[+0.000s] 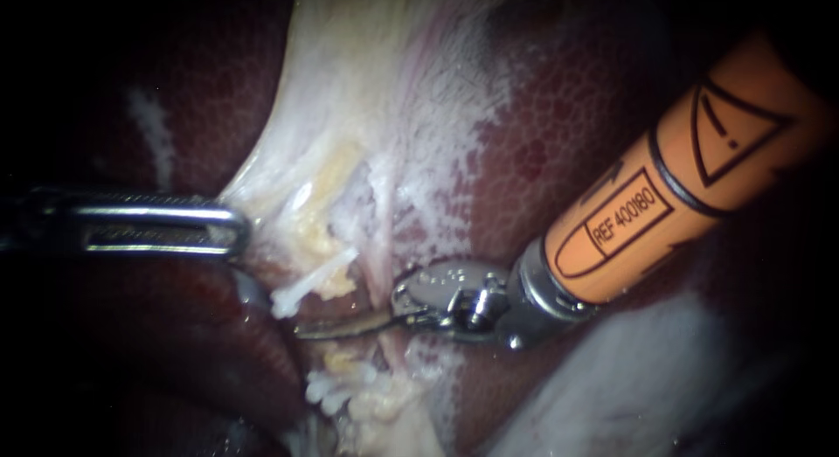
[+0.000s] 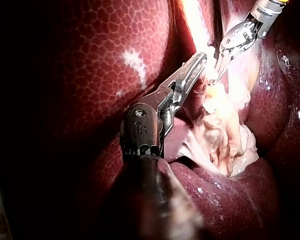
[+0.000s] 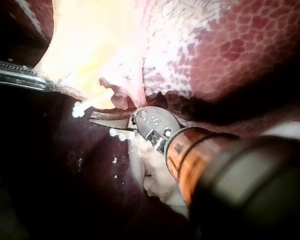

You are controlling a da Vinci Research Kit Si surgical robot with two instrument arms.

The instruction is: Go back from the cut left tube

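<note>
Left instrument (image 1: 236,234): mid-left of frame. Jaws clenched on the edge of the pale tissue (image 1: 367,99), which runs up to top centre.
Tube (image 1: 332,278): cut, lower centre. Upper stump carries a white clip (image 1: 306,284); lower clips (image 1: 332,389) sit on the other stump.
Right instrument (image 1: 315,331): orange shaft from upper right. Thin blades closed together, holding nothing, pointing left between the two stumps.
Liver (image 1: 594,125): dark red, surrounding everything.

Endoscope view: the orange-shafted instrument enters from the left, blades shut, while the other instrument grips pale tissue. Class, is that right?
No: the endoscope view shows the orange-shafted right instrument entering from the right, blades shut. The left instrument grips the pale tissue.
</note>
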